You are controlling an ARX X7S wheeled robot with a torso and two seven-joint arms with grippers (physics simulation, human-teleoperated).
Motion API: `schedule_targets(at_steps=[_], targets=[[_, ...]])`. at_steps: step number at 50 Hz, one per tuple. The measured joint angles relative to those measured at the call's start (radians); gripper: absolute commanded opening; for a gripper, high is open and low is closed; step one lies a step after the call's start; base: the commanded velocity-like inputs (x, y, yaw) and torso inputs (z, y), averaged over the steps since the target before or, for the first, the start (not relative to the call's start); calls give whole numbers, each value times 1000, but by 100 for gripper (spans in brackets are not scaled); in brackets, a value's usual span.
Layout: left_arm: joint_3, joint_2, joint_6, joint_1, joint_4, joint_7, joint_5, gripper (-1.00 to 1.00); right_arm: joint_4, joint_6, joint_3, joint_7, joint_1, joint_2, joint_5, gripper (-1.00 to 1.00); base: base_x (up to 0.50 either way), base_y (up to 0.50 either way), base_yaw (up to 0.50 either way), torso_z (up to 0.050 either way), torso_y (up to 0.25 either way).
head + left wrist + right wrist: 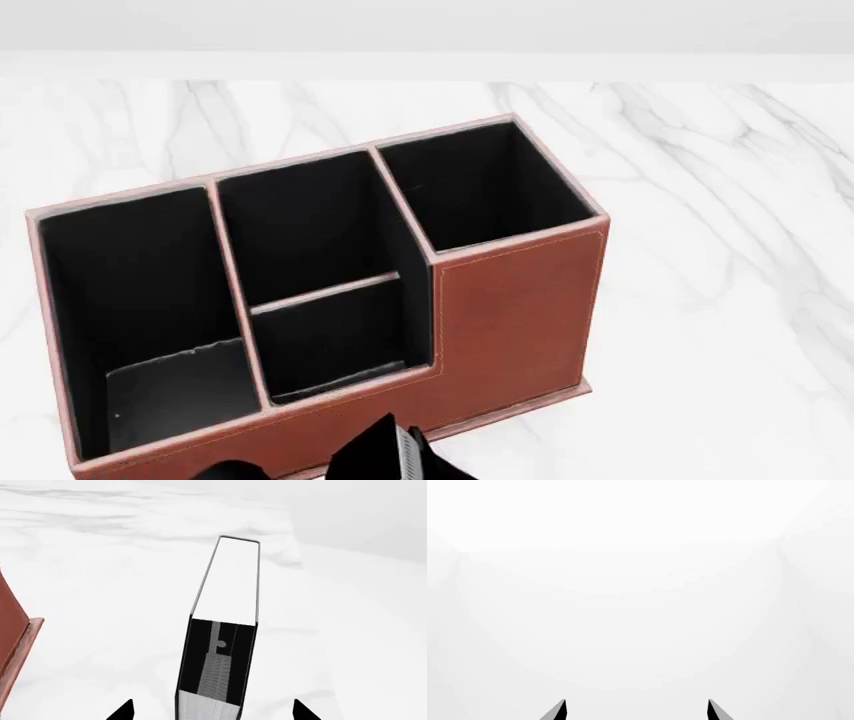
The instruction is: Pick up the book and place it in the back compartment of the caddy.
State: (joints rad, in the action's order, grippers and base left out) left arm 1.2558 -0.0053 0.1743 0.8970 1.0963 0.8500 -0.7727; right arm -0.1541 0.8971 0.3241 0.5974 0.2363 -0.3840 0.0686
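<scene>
Here's the head view looking down on the caddy (514, 310), red-brown leather with pale stitched rims, sitting on the white marble bench (721, 300). Four black-lined cells are open to the camera: a long one at the left, a tall one at the far right, and two in the middle split by a thin pale-edged divider. The back compartment (304, 225) is the far one of that middle pair, and it shows only black lining. Down at the bottom edge of this view, just in front of the caddy's near wall, part of my black-and-white gripper pokes into frame, outside the caddy, on the near side. Over to the left wrist camera: the book (223, 630) runs away from the lens, black covers framing the white pages, the marble bench beneath it and a corner of the caddy (13, 630) off to one side. The left hand (213, 711) shows only two dark fingertips spread well clear on either side of the book, so whether anything grips it I cannot tell. The right hand (636, 711) is spread apart with nothing between its fingertips, facing a blank white surface.
</scene>
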Motion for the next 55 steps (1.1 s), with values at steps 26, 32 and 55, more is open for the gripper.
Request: schedule_targets(at_steps=[26, 32, 55], targets=[[226, 5, 15, 30, 10, -50, -171, 100, -8, 2, 0, 10, 3, -9, -5, 100, 0, 0, 0, 0, 0], [243, 5, -1, 29, 7, -61, -167, -100, -9, 3, 1, 12, 3, -11, -5, 100, 0, 0, 0, 0, 0], [217, 5, 14, 24, 46, -67, -154, -100, -12, 4, -2, 23, 5, -14, -2, 100, 0, 0, 0, 0, 0]])
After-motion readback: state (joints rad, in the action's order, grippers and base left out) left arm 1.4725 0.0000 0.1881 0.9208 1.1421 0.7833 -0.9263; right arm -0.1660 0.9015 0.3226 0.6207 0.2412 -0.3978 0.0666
